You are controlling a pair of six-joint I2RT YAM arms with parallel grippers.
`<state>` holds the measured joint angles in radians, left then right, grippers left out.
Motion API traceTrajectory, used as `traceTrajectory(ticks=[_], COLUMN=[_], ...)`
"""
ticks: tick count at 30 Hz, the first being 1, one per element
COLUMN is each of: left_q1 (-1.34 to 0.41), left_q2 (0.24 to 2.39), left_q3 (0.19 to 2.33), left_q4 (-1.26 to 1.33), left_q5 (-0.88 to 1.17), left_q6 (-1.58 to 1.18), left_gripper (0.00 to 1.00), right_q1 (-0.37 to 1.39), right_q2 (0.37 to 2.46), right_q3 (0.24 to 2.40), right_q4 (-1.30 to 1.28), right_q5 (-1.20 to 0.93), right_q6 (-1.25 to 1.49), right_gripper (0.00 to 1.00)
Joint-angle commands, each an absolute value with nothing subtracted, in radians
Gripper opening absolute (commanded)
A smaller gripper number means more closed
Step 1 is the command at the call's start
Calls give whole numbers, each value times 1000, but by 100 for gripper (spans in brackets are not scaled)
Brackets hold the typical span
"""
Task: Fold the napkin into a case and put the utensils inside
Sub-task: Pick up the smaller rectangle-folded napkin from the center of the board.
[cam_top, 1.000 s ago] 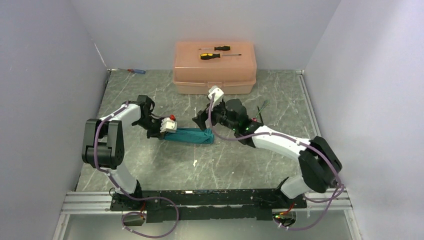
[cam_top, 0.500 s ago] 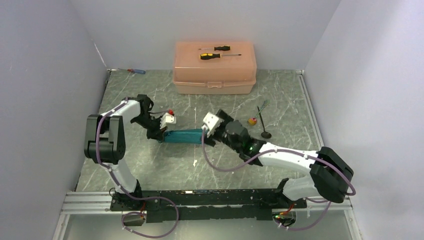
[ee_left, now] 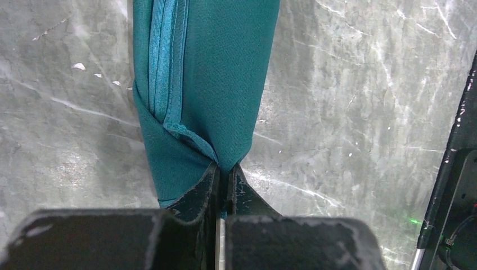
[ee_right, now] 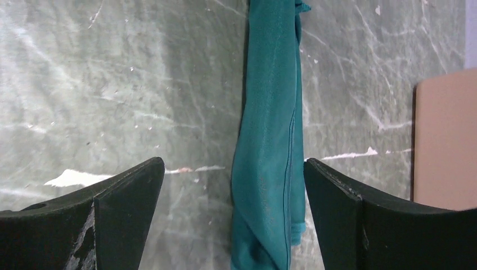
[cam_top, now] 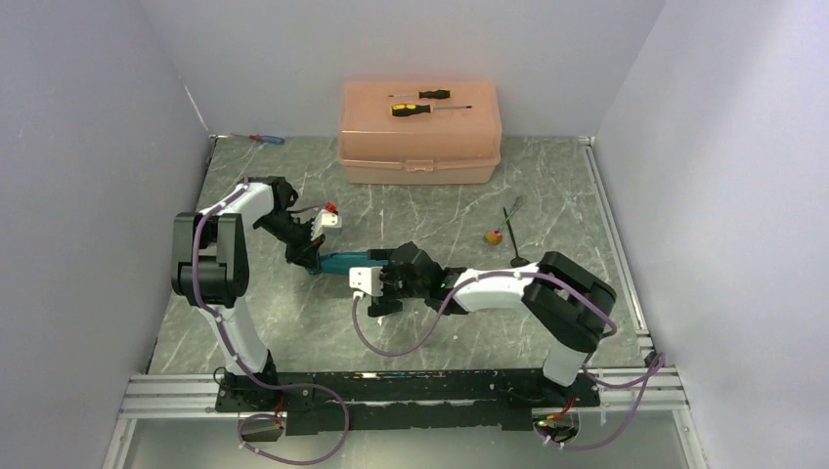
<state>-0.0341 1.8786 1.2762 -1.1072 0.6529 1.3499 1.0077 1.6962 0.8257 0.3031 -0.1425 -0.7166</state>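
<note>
The teal napkin (cam_top: 340, 262) lies as a long narrow folded strip on the marble table. My left gripper (cam_top: 311, 256) is shut on its left end; in the left wrist view the cloth (ee_left: 208, 84) is pinched at the fingertips (ee_left: 224, 169). My right gripper (cam_top: 376, 286) hovers open at the strip's right end. In the right wrist view the napkin (ee_right: 270, 140) runs between its spread fingers (ee_right: 233, 166), nearer the right one, untouched. The black spoon (cam_top: 518, 260) and the fork (cam_top: 513, 205) lie on the table to the right, apart from both grippers.
A peach plastic box (cam_top: 420, 147) stands at the back with two yellow-and-black screwdrivers (cam_top: 422, 103) on its lid; its edge (ee_right: 444, 140) shows in the right wrist view. A small red-and-blue screwdriver (cam_top: 266, 139) lies back left. A small red-yellow ball (cam_top: 494, 235) sits near the fork.
My right arm has swung forward and left, dropping low along the napkin's right end with its jaws still open. The left gripper has turned slightly, still holding the cloth.
</note>
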Motion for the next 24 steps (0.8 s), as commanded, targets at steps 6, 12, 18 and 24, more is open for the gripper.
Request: traceTrajectory(ticks=[6, 12, 18, 24], left_q1=[-29, -22, -20, -17], left_q2=[1873, 1883, 1875, 1869], left_q3=[1301, 1331, 1360, 1418], left_q4=[-1201, -1234, -1289, -1352], left_q5=[684, 677, 665, 668], left_q6=[1391, 1405, 1435, 1450], left_gripper=[3, 3, 3, 3], right_q1=[994, 996, 998, 995], right_q2=[1849, 1920, 1993, 2042], right_q3=[903, 916, 967, 1077], right_q4=[441, 480, 517, 359], right_q5=[-141, -81, -2, -9], right_q6=[-913, -970, -948, -895], right_gripper=[88, 80, 67, 35])
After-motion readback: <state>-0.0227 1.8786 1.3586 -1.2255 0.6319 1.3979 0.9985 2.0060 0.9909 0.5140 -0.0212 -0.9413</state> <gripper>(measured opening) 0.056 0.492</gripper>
